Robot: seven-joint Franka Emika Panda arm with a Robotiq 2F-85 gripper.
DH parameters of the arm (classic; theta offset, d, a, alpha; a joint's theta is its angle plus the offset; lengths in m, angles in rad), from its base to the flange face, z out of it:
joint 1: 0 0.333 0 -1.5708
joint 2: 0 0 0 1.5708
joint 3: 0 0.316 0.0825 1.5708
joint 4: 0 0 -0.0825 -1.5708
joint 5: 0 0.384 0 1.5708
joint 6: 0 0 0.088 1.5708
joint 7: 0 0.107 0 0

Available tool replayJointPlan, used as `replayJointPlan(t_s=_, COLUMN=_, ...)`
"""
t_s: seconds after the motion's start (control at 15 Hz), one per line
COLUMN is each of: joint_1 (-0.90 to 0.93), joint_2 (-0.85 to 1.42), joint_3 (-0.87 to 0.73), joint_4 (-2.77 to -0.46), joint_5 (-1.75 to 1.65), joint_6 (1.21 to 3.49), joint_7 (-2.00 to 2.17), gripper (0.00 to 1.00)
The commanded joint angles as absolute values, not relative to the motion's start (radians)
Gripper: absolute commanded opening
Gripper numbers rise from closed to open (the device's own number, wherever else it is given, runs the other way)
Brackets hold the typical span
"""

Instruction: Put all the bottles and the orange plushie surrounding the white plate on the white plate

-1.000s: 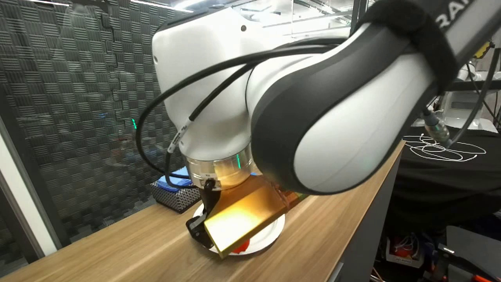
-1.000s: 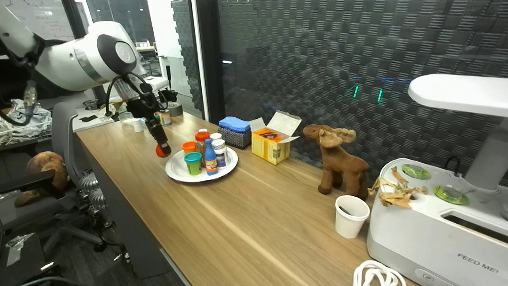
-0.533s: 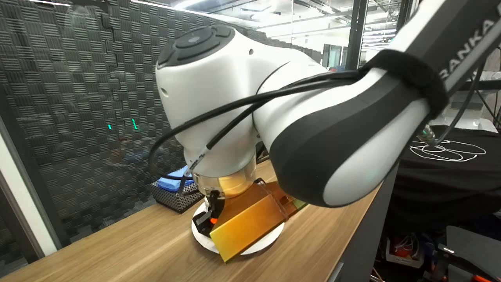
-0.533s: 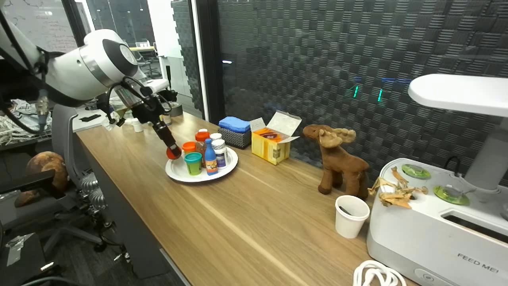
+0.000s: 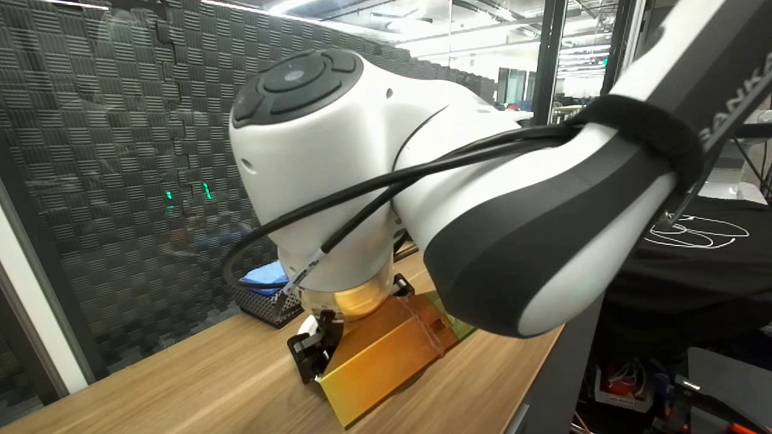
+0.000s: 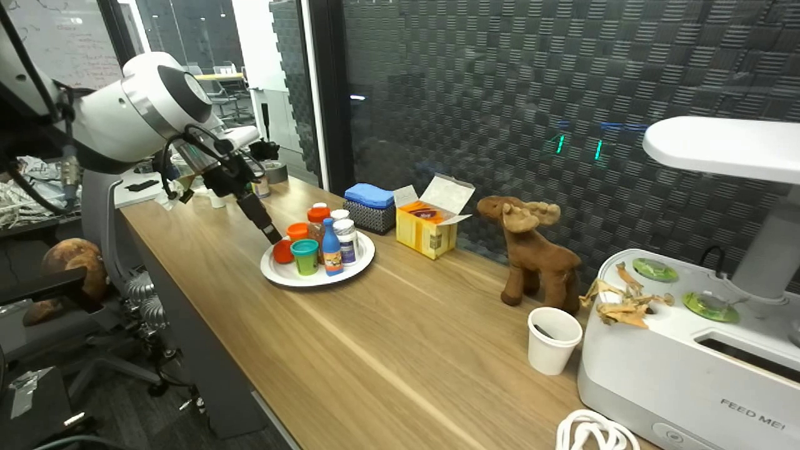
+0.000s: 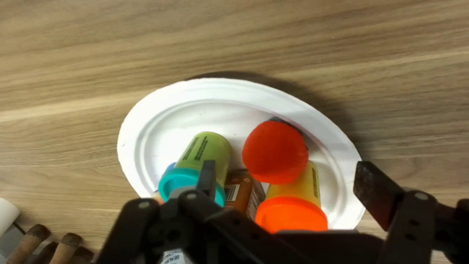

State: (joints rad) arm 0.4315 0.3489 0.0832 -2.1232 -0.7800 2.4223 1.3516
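Claw spread wide, just by orange-red plushie resting on white plate near rim; bare plate beside it. Blue bottle upright, beside teal-lidded tub. Plate well in from front edge of surface.

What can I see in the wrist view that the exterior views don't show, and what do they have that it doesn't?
Only the wrist view shows a barcode on the brown container and black print down the side of the teal-lidded tub.

Only the exterior views show the blue cloth atop the dark basket, in both, and, in an exterior view, the open yellow box.

All share the white plate, the wooden tabletop and the open tool.
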Motion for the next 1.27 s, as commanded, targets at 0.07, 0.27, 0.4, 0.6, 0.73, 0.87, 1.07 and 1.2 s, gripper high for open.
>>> replayJointPlan(t_s=0.07, joint_1=0.403, joint_2=0.252, joint_3=0.123, joint_4=-2.168, joint_5=-0.761, joint_6=2.405, joint_7=1.317, gripper=1.00)
replayJointPlan(t_s=0.27, joint_1=0.339, joint_2=0.185, joint_3=0.169, joint_4=-2.171, joint_5=-0.600, joint_6=2.411, joint_7=1.129, gripper=1.00)
replayJointPlan(t_s=0.4, joint_1=0.313, joint_2=0.148, joint_3=0.178, joint_4=-2.131, joint_5=-0.471, joint_6=2.335, joint_7=0.982, gripper=1.00)
replayJointPlan(t_s=0.6, joint_1=0.284, joint_2=0.123, joint_3=0.186, joint_4=-2.030, joint_5=-0.303, joint_6=2.136, joint_7=0.745, gripper=1.00)
replayJointPlan(t_s=0.73, joint_1=0.269, joint_2=0.120, joint_3=0.198, joint_4=-1.959, joint_5=-0.221, joint_6=2.019, joint_7=0.586, gripper=1.00)
replayJointPlan(t_s=0.87, joint_1=0.253, joint_2=0.099, joint_3=0.193, joint_4=-1.908, joint_5=-0.190, joint_6=1.900, joint_7=0.434, gripper=1.00)
replayJointPlan(t_s=1.07, joint_1=0.257, joint_2=0.101, joint_3=0.191, joint_4=-1.913, joint_5=-0.205, joint_6=1.902, joint_7=0.416, gripper=1.00)
replayJointPlan(t_s=1.2, joint_1=0.252, joint_2=0.094, joint_3=0.190, joint_4=-1.910, joint_5=-0.202, joint_6=1.895, joint_7=0.399, gripper=1.00)
